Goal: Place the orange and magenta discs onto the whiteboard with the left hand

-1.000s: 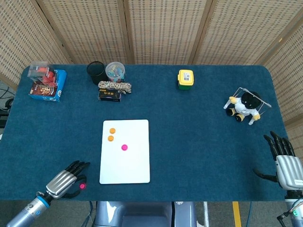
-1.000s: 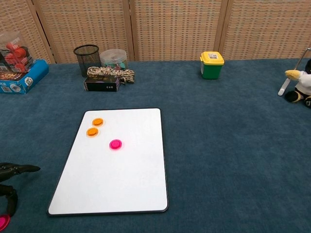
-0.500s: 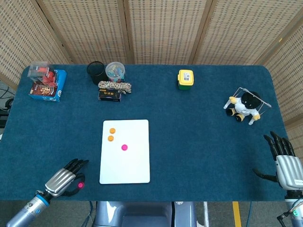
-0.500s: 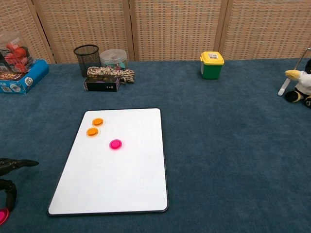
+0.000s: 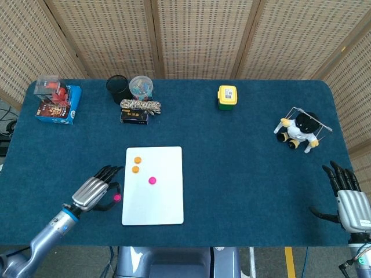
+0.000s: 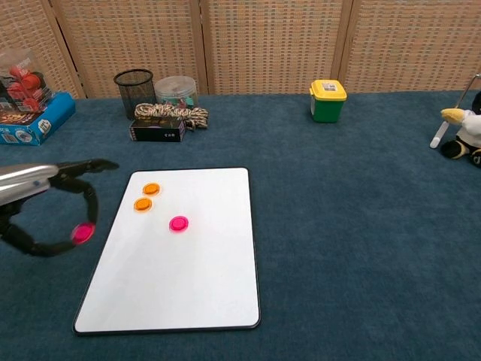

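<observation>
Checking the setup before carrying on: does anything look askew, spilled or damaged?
Nothing stands out. The whiteboard lies flat with two orange discs and a magenta disc on it. The left hand pinches another magenta disc beside the board. The right hand is open.

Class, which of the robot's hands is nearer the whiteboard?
Left. The left hand hovers just beside the whiteboard, pinching a magenta disc; the right hand sits far across the table.

I see the blue tabletop (image 5: 243,174) carrying the whiteboard (image 5: 159,197), mesh cup (image 5: 117,88), rope coil (image 5: 141,106), yellow-lidded box (image 5: 227,97) and plush penguin (image 5: 301,132)
</observation>
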You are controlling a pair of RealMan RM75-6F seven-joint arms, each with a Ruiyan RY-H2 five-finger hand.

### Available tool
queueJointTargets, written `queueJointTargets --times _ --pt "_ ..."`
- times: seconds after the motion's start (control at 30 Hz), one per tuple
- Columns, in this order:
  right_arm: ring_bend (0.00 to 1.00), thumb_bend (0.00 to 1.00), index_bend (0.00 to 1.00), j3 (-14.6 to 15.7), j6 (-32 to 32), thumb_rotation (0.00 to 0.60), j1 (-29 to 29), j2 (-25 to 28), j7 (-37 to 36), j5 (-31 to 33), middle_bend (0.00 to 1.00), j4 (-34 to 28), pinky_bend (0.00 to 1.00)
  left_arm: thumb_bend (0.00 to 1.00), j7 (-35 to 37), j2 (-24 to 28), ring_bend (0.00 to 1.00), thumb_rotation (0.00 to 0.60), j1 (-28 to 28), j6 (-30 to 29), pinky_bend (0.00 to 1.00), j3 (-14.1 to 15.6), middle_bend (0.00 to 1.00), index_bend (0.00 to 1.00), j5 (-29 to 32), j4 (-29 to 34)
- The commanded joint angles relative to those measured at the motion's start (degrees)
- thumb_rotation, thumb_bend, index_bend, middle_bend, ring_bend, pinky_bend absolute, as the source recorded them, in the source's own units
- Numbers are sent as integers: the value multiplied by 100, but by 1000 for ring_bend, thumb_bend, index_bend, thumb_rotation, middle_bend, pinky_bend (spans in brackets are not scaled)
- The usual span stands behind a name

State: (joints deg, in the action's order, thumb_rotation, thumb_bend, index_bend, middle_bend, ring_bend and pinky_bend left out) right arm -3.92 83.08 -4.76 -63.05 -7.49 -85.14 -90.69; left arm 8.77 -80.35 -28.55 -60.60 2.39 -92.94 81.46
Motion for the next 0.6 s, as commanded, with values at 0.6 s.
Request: queueJointTargets --times 0.6 --pt "0 0 0 -14 -44 600 -9 41 -164 37 0 32 0 338 -1541 -990 0 600 -939 1335 0 -684 0 609 1824 200"
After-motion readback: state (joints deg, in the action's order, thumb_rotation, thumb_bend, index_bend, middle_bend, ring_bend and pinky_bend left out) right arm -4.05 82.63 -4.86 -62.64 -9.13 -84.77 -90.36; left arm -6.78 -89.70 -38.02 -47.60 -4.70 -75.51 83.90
